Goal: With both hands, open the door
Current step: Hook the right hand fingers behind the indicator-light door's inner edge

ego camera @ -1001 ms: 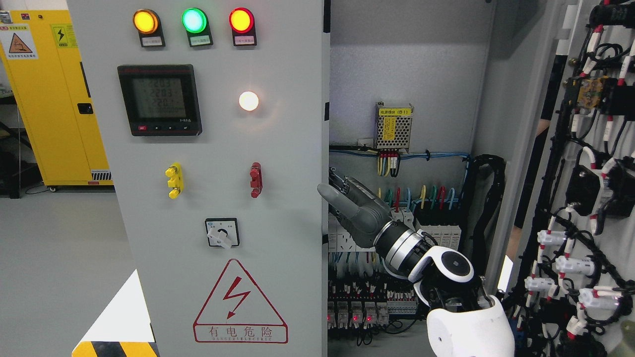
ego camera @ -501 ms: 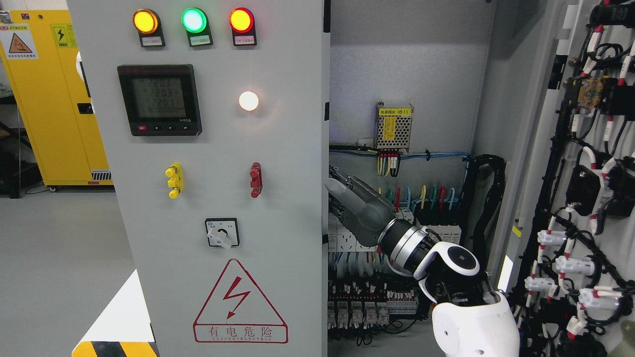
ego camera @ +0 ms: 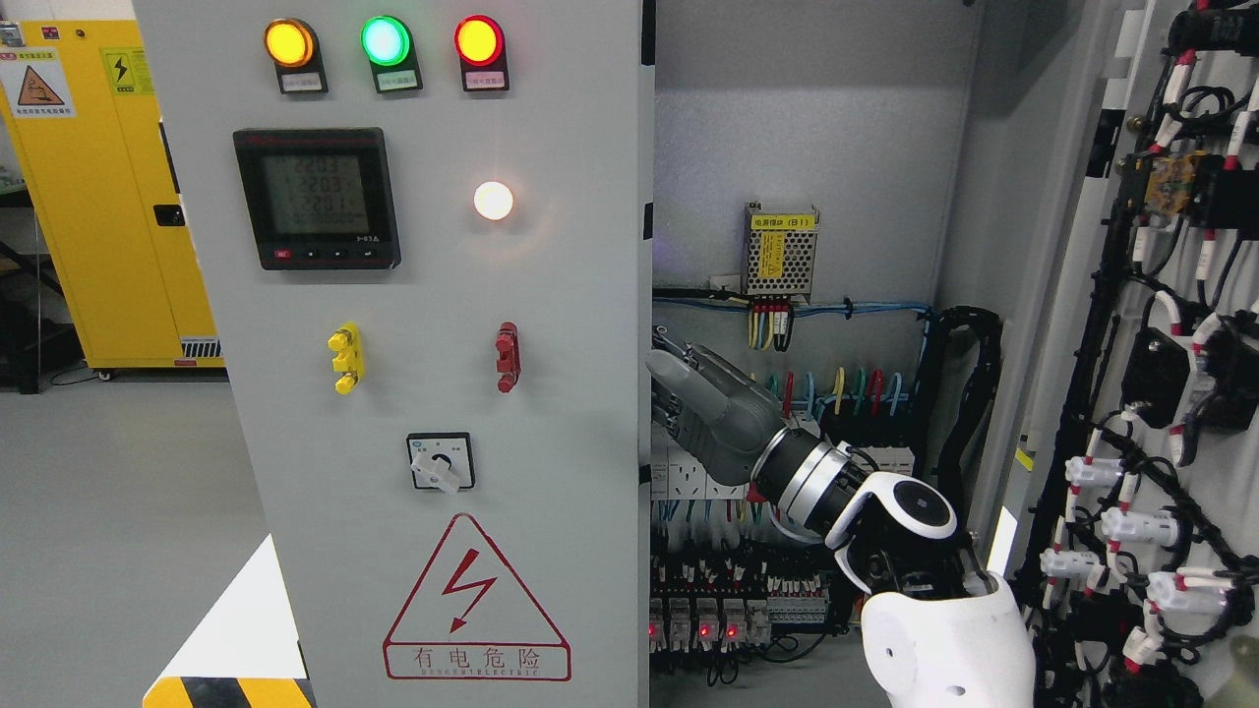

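right hand at the left door's edge, right door swung wide

left door (ego camera: 423,393) of the grey cabinet fills the left-centre of the view, its free edge running vertically down the middle. on its face: amber (ego camera: 288,42), green (ego camera: 385,40) and red (ego camera: 478,40) lamps lit along the top, a black meter (ego camera: 317,197) below them, a lit white lamp (ego camera: 493,200) to the meter's right, a yellow handle (ego camera: 345,358) and a red handle (ego camera: 507,356) at mid-height, a rotary switch (ego camera: 440,462), and a red-outlined shock warning triangle (ego camera: 476,602) at the bottom.

right hand (ego camera: 703,408) comes in from the lower right on a white-and-black arm — grey fingers extended and close together, pointing up-left, tips just at the door's free edge inside the opening. cannot tell whether the fingers actually touch or hook the edge; nothing visibly held in the hand.

right door (ego camera: 1161,344) stands well open at the right side, its inner face showing black wiring and white-red connectors.

inside the cabinet: a small perforated power supply (ego camera: 780,252) with a yellow label on the back wall, coloured wires and terminal rows below it, relays with red leds near the bottom.

far left — a yellow cabinet (ego camera: 108,187) on the grey floor.

left arm not in the shot.
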